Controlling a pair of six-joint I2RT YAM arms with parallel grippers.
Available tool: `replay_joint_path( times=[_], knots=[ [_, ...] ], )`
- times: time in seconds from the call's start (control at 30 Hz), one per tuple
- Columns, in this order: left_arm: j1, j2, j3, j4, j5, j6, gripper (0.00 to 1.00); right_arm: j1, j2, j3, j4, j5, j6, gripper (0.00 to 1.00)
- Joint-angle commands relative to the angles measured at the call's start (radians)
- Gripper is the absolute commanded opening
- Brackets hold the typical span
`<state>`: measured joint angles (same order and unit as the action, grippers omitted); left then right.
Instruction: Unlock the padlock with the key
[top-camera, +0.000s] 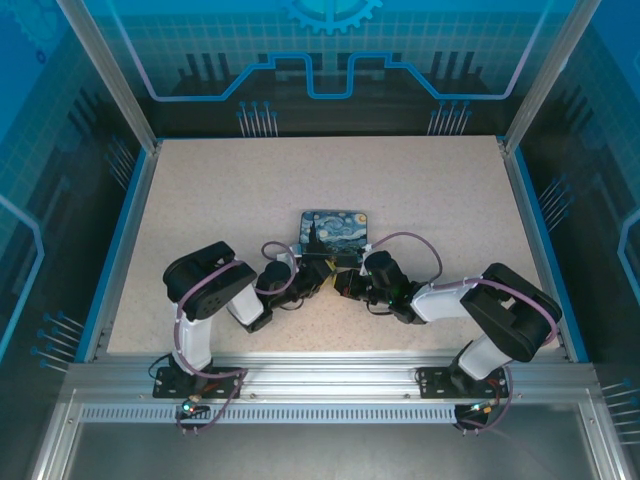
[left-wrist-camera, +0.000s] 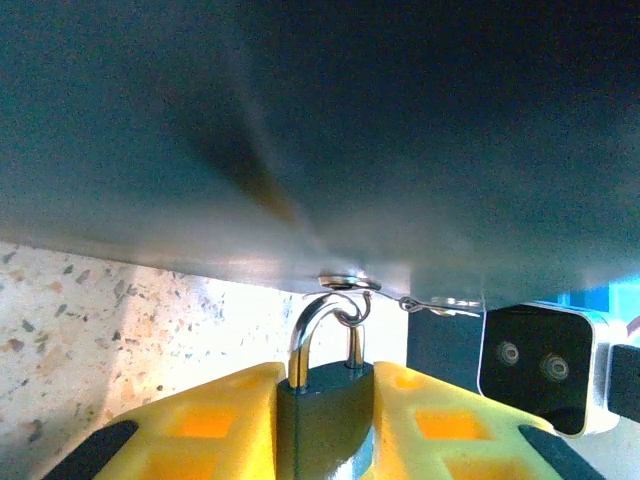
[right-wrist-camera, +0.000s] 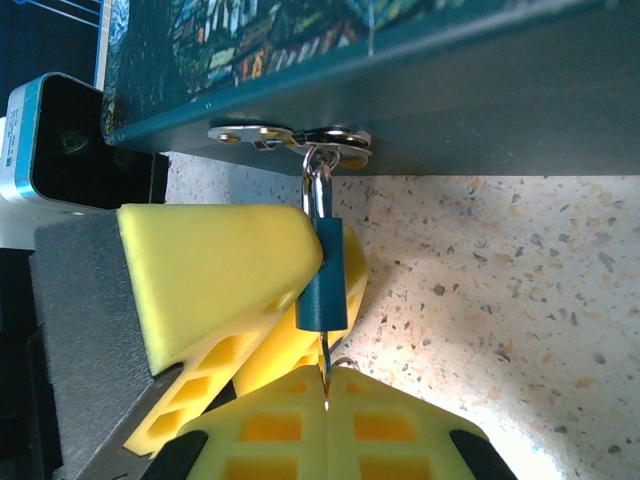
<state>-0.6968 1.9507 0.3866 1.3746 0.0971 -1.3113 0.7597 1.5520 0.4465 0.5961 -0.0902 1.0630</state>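
- You have the tin (top-camera: 335, 232) lying near the middle of the table (top-camera: 200, 200); everything happens at its near side wall.
- The padlock (right-wrist-camera: 322, 275) is hooked to the metal hasp (right-wrist-camera: 290, 135) on that near wall. Its shackle (right-wrist-camera: 318, 190) is threaded through the hasp's loop, and its bluish body sits just off the tin.
- Your left gripper (left-wrist-camera: 326, 385) is clamped on the padlock. In the left wrist view the body sits between the two yellow fingers (left-wrist-camera: 215, 420), touching both, and the shackle rises out of them toward the tin.
- Your right gripper (right-wrist-camera: 327, 390) is closed tight, with its pads pressed together and pinching the key (right-wrist-camera: 325, 350) at their seam.
- The key points at the tin. Its thin blade runs from the right gripper's tips straight to the end of the padlock's body that faces away from the tin.
- You cannot tell whether the blade is seated in the keyhole or only touches that end.
- From above, the two grippers meet nose to nose just in front of the tin's near wall. The padlock and key are too small to make out there.
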Motion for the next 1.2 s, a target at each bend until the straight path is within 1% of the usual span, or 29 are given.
replay_joint_path(
  times=[0.0,0.07,0.13,0.17,0.23,0.3,0.47,0.57,0.67,0.73,0.8,0.87,0.93,1.03,1.17],
  knots=[
    [-0.013,0.01,0.018,0.022,-0.017,-0.013,0.25,0.023,-0.017,0.016,0.038,-0.037,0.018,0.0],
    [-0.012,0.003,0.017,0.021,-0.019,-0.011,0.22,0.023,-0.02,0.018,0.034,-0.036,0.017,0.0],
    [-0.012,-0.005,0.017,0.014,-0.02,-0.006,0.18,0.022,-0.028,0.017,0.019,-0.029,0.007,0.03],
    [-0.013,-0.008,0.017,0.011,-0.02,-0.006,0.16,0.023,-0.035,0.017,0.005,-0.025,0.002,0.05],
    [-0.013,-0.017,0.015,0.006,-0.024,-0.003,0.12,0.023,-0.055,0.011,-0.022,-0.01,-0.011,0.14],
    [-0.013,-0.023,0.014,0.0,-0.027,0.0,0.1,0.024,-0.081,0.003,-0.053,0.008,-0.027,0.19],
    [-0.013,-0.048,0.017,-0.03,-0.031,0.013,0.06,0.027,-0.187,-0.003,-0.224,0.081,-0.107,0.32],
    [-0.012,-0.065,0.018,-0.047,-0.033,0.016,0.06,0.029,-0.268,0.003,-0.363,0.142,-0.192,0.38],
    [-0.013,-0.087,0.017,-0.064,-0.034,0.018,0.06,0.04,-0.368,0.029,-0.491,0.212,-0.349,0.43],
    [-0.013,-0.103,0.015,-0.077,-0.035,0.023,0.05,0.058,-0.437,0.065,-0.564,0.27,-0.483,0.45],
    [-0.013,-0.114,0.017,-0.086,-0.037,0.026,0.05,0.089,-0.493,0.093,-0.605,0.323,-0.628,0.47],
    [-0.013,-0.12,0.017,-0.092,-0.035,0.026,0.05,0.133,-0.536,0.112,-0.627,0.402,-0.774,0.49],
    [-0.013,-0.126,0.018,-0.095,-0.034,0.025,0.06,0.196,-0.561,0.127,-0.627,0.519,-0.935,0.54],
    [-0.013,-0.132,0.018,-0.103,-0.034,0.026,0.06,0.273,-0.559,0.143,-0.599,0.648,-1.155,0.61],
    [-0.013,-0.134,0.017,-0.105,-0.033,0.028,0.06,0.337,-0.533,0.121,-0.517,0.709,-1.428,0.63]
  ],
)
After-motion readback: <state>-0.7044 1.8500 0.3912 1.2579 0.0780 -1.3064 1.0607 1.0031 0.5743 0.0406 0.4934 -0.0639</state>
